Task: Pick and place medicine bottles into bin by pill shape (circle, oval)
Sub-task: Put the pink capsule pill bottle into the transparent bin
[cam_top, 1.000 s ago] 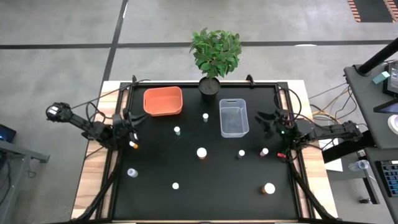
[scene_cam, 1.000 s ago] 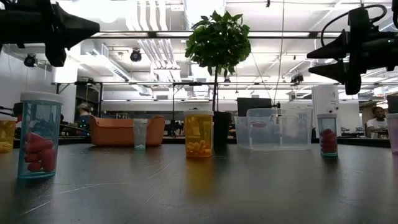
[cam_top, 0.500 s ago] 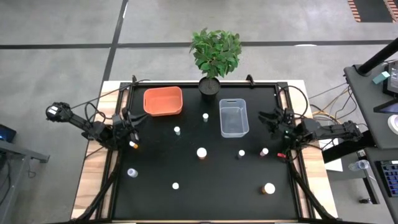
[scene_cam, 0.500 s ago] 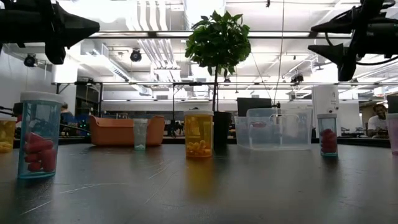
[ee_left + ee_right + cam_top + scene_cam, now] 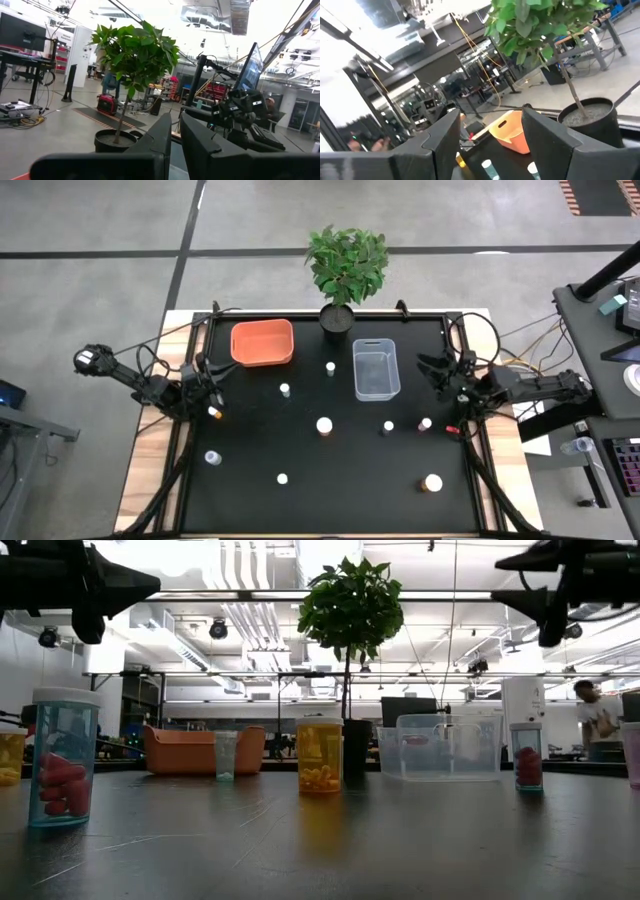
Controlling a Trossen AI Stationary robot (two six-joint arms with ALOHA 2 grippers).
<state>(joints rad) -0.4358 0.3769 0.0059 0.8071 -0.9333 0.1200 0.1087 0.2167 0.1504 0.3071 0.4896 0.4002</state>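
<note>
Rising higher, right claw (image 5: 545, 592) open, bottles unmoved

1 camera hangs high above, looking straight down on the whole black table (image 5: 330, 500). A 2nd sits at tabletop level, facing across toward the potted plant (image 5: 350, 610) and the room behind. Both wrist cameras look past their own fingers; all 4 share that plant.

left arm: parked at table's left edge, left gripper (image 5: 213, 380) fingers nearly closed
right arm: raised at right edge, right gripper (image 5: 436, 373) fingers apart
</note>
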